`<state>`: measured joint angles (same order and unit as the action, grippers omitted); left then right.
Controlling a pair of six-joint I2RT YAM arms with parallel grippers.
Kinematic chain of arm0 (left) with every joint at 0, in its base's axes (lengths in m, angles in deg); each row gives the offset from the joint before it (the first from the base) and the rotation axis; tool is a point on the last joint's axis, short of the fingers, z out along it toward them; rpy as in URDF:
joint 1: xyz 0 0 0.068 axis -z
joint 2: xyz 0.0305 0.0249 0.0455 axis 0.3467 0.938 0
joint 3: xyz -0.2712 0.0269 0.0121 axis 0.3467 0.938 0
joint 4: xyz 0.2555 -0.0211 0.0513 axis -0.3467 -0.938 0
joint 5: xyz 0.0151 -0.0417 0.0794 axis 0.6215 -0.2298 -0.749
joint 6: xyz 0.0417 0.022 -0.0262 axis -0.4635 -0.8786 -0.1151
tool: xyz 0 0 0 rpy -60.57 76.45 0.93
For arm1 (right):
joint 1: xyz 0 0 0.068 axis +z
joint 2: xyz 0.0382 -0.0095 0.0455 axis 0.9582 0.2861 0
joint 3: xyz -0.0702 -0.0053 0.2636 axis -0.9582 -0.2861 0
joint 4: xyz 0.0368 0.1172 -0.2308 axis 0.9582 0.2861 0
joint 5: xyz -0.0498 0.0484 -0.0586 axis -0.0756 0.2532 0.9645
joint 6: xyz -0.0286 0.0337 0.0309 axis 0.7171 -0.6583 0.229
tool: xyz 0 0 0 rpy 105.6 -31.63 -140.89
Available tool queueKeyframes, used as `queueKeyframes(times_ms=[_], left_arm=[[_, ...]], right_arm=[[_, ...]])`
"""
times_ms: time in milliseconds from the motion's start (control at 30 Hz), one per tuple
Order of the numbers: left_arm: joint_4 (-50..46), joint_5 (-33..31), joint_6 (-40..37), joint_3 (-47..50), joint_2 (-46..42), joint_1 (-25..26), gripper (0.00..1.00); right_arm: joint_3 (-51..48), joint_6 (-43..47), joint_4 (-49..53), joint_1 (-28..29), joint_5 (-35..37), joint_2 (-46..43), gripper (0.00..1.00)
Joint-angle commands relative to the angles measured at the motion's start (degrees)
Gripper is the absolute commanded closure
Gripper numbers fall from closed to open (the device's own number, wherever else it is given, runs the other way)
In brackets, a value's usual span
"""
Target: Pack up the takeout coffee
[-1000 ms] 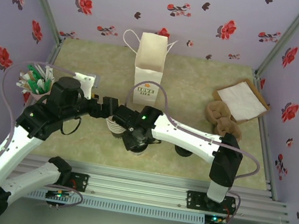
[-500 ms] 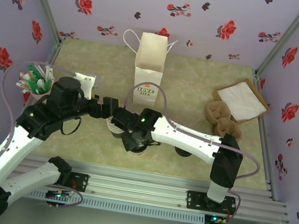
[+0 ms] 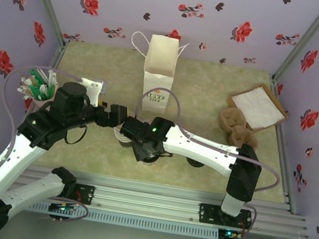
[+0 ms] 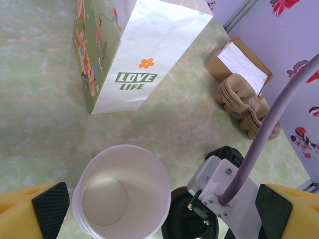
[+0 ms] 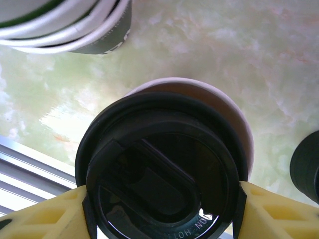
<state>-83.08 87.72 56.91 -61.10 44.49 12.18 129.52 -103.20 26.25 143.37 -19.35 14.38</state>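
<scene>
Paper bag [image 4: 149,45]: white, green "LOVE LIFE" lettering, orange flower, illustrated green side panel. Takeout coffee [image 5: 159,169]: pale cup, glossy black lid. Cup stack [image 4: 122,199]: white. Walls [image 3: 225,20]: lilac with red and black flowers. Table [image 3: 206,97]: marbled pale green. Carriers [image 3: 238,128]: brown. Arms [image 3: 197,149]: white links, black joints.

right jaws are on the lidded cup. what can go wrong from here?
1. The right jaws pinch the takeout coffee by its black lid, not the paper wall; on lifting, the lid may pop off.
2. The cup stack stands close beside it, below the open left jaws; a sideways swing could topple it.
3. The white paper bag is tall and nothing steadies it; a low approach may knock it over.
</scene>
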Motion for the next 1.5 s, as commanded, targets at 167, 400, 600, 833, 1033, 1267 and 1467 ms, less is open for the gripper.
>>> queueKeyframes(times_ms=[167,400,600,833,1033,1267,1467], left_arm=[[0.2,0.9,0.1,0.1,-0.3,0.2,0.00],[0.2,1.0,0.2,0.0,-0.2,0.3,0.00],[0.0,1.0,0.1,0.0,-0.2,0.2,0.00],[0.1,1.0,0.1,-0.1,-0.2,0.3,0.01],[0.1,1.0,0.2,-0.1,-0.2,0.3,0.00],[0.1,1.1,0.2,0.1,-0.2,0.2,0.01],[0.1,1.1,0.1,0.1,-0.1,0.3,0.01]], right_arm=[[-4.5,-2.0,5.7,-2.0,2.0,-3.5,0.36],[-5.2,-1.8,2.5,-3.5,1.3,-6.5,0.36],[-5.0,-2.0,1.7,-4.1,1.7,-7.7,0.37],[-5.8,-2.0,1.4,-4.7,0.9,-8.0,0.36],[-7.2,-2.1,0.5,-4.9,-1.0,-6.4,0.36],[-7.6,-2.0,-0.4,-4.9,-1.4,-6.0,0.36],[-6.8,-1.9,-0.8,-4.9,0.0,-7.8,0.36]])
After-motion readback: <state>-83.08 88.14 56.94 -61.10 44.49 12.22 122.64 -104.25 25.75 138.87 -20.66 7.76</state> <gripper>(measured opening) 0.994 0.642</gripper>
